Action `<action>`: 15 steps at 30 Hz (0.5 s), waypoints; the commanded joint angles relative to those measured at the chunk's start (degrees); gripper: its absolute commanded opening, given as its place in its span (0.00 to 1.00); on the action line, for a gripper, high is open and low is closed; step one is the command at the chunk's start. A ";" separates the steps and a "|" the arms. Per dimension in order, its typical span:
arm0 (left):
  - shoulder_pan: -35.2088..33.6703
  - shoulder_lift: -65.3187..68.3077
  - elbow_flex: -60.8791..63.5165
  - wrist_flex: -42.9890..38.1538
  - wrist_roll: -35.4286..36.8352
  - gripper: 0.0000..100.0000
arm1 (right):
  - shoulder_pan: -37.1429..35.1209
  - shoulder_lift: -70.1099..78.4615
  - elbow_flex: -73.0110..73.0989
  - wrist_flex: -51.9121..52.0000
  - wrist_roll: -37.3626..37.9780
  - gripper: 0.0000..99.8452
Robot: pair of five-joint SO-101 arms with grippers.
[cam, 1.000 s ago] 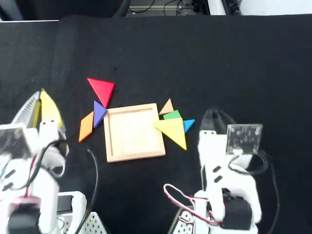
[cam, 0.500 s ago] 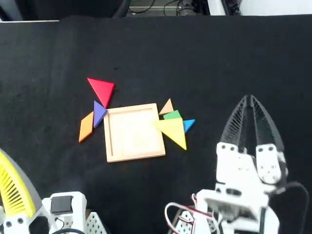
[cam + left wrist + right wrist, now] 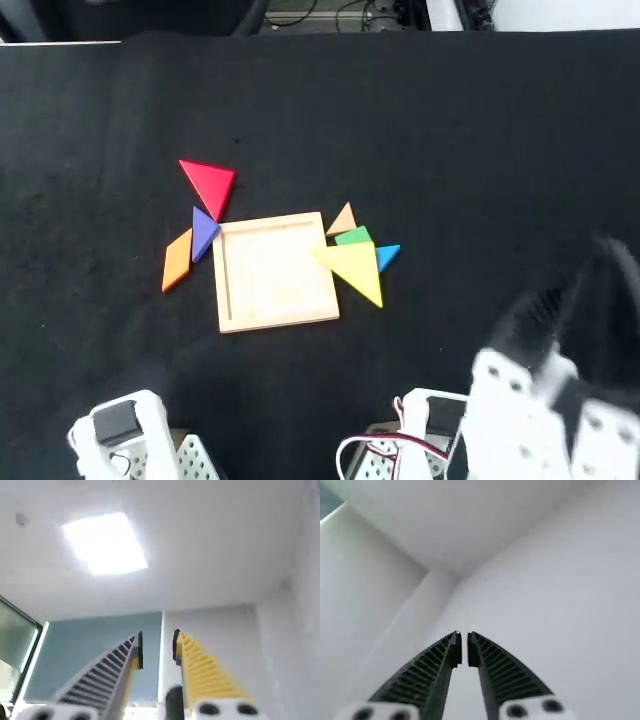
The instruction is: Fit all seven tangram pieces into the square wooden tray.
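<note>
From the high view the tray (image 3: pixel 277 322) lies mid-table on the black cloth (image 3: pixel 470 150), its wooden floor bare. All seven pieces sit outside it.

- The red triangle (image 3: pixel 209 182) is at the tray's 11 o'clock, its lower tip right at the tray's corner.
- The purple triangle (image 3: pixel 203 232) touches the tray's 10 o'clock corner.
- The orange piece (image 3: pixel 176 259) lies just beyond the purple one, at 9 o'clock.
- The tan triangle (image 3: pixel 342 219) sits by the 1 o'clock corner, with the green piece (image 3: pixel 353 237) right against it.
- The yellow triangle (image 3: pixel 356 268) lies at 3 o'clock, one tip over the tray's rim.
- The blue triangle (image 3: pixel 387 256) pokes out past the yellow one, farther toward 3 o'clock.

My right arm (image 3: pixel 540 420) stands at the tray's 4 o'clock, well apart from every piece. Its black fingers look blurred there and are raised off the table. In its wrist view the right gripper (image 3: pixel 464 636) points up at a white ceiling and wall. Its tips are pressed almost together with only a hairline between them, and nothing is pinched.

The left arm's base (image 3: pixel 120 428) sits at the tray's 7 o'clock, near the table edge. The left gripper (image 3: pixel 157 645) also aims upward, toward a ceiling light (image 3: pixel 105 542). Its grey and yellow fingers stand a slim gap apart and hold nothing.

Both grippers face away from the table, so the tray and pieces lie below and behind them.
</note>
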 commanded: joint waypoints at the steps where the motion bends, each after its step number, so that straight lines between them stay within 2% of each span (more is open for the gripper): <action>1: -8.84 0.00 -0.84 -1.93 1.32 0.13 | 0.53 -3.82 0.40 -10.11 0.44 0.14; 7: -19.21 -0.09 -1.54 -2.46 1.32 0.13 | 0.44 -3.91 1.19 -16.70 0.62 0.25; 13: -20.79 -0.09 -5.93 -2.90 1.85 0.13 | 0.53 -3.91 -1.63 -26.64 0.70 0.31; 15: -21.14 0.09 -7.78 -7.21 1.93 0.13 | 0.53 -3.91 -1.80 -28.57 0.35 0.32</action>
